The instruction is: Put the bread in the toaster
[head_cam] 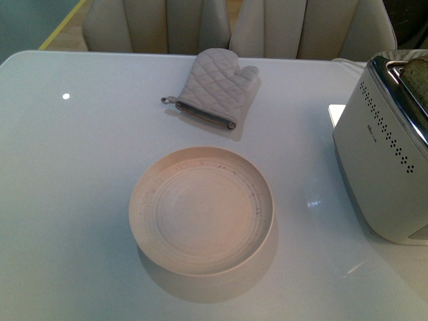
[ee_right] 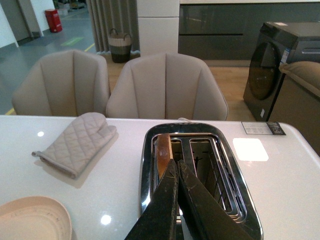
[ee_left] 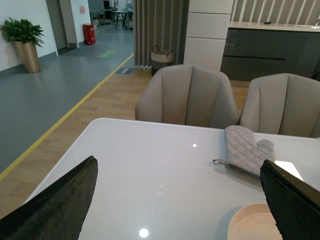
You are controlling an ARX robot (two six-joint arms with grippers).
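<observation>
The white toaster (head_cam: 384,154) stands at the table's right edge, and neither arm shows in the front view. A slice of bread (head_cam: 418,73) pokes up from its chrome top. In the right wrist view the bread (ee_right: 163,150) stands on edge in one slot of the toaster (ee_right: 235,165), brown crust up. The other slot holds nothing. My right gripper (ee_right: 177,162) is held level, shut; whether its tips touch the bread's crust is unclear. My left gripper (ee_left: 178,162) is open above the bare table, holding nothing.
A round cream plate (head_cam: 200,210) with nothing on it sits mid-table, also seen in both wrist views (ee_left: 250,222) (ee_right: 30,220). A quilted beige oven mitt (head_cam: 214,87) lies behind it. Two beige chairs (ee_left: 187,95) stand at the far table edge.
</observation>
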